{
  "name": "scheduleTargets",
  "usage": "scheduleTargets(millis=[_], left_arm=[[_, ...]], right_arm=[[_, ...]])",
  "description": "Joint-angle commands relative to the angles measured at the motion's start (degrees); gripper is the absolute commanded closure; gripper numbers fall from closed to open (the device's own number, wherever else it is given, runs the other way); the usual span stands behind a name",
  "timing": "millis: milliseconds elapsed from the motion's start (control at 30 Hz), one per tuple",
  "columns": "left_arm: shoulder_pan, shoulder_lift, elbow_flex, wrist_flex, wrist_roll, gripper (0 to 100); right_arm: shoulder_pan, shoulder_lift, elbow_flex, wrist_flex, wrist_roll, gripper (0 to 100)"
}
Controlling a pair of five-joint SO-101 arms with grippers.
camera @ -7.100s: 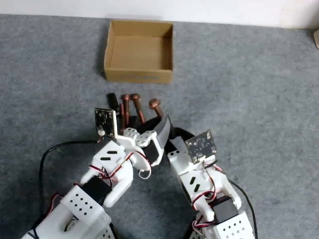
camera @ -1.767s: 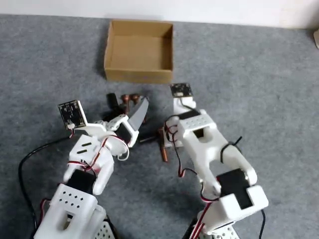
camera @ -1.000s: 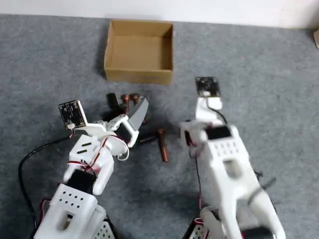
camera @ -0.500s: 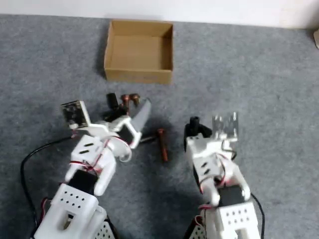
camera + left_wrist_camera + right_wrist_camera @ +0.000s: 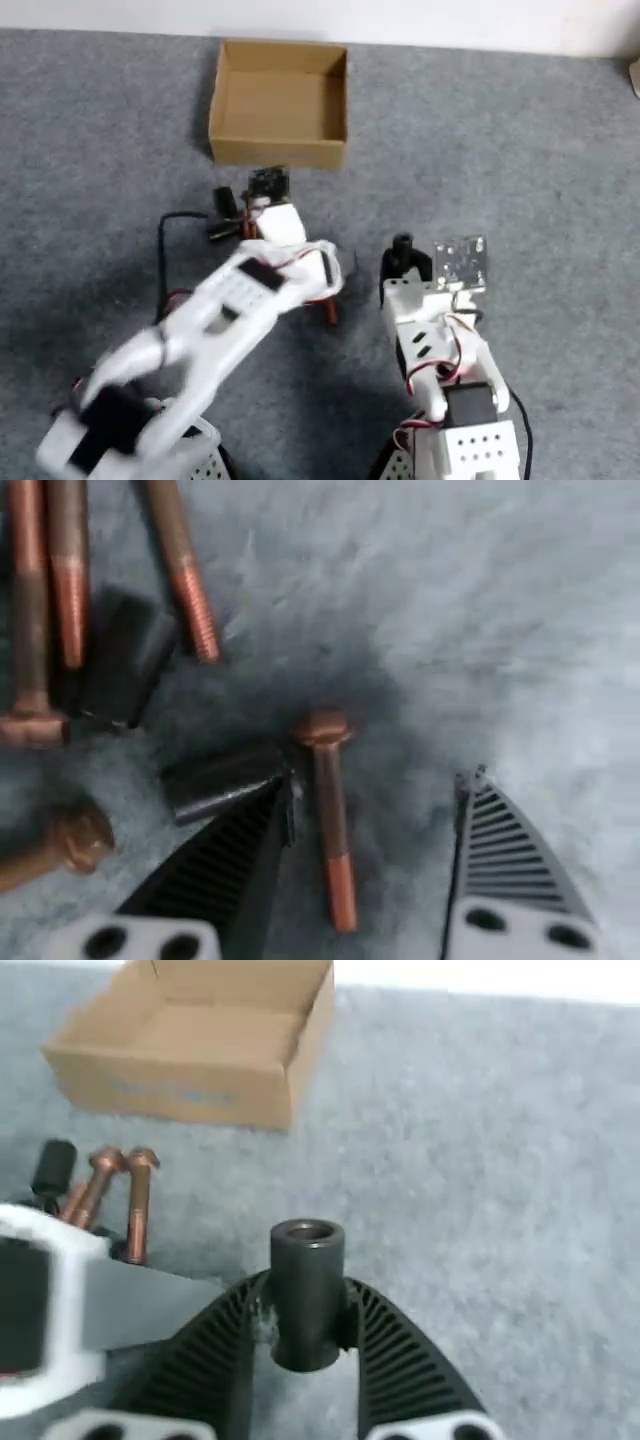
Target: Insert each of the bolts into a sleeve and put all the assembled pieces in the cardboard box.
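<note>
In the left wrist view a copper bolt lies on the grey carpet between the fingers of my open left gripper, with a black sleeve lying beside one finger. More bolts and another sleeve lie farther off. From above, the left arm stretches over that bolt. My right gripper is shut on an upright black sleeve, held above the carpet right of the bolts. The cardboard box stands at the back, with nothing inside.
A small cluster of bolts and black sleeves lies just in front of the box. The carpet is bare to the right of the box and around the right arm. A black cable trails beside the left arm.
The left arm has turned and dropped, bringing its open gripper down over the lone bolt. The right arm, pulled back with the sleeve a second ago, has since moved a little sideways.
</note>
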Motion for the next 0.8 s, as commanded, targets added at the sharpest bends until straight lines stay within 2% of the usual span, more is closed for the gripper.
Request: scheduleTargets(millis=[0, 167, 500, 600, 700, 767], left_arm=[[0.7, 7.3, -7.7, 2.1, 2.9, 75], [0.7, 14.2, -14.2, 6.7, 5.7, 75], [0.7, 19.2, -16.5, 7.2, 6.0, 75], [0.7, 19.3, -16.5, 7.2, 6.0, 83], [0.7, 19.3, -16.6, 6.9, 4.7, 99], [0.8, 19.6, -17.2, 7.2, 2.5, 97]], right_arm=[[4.1, 4.1, -3.2, -3.8, -0.7, 99.5], [5.8, 6.3, -3.0, -5.7, -0.8, 99.5], [4.9, 6.6, -2.9, -5.7, -0.8, 99.5], [4.9, 6.6, -2.9, -5.7, -0.8, 99.5], [5.0, 6.6, -2.9, -5.7, -0.8, 99.5], [5.0, 6.6, -2.9, -5.7, -0.8, 99.5]])
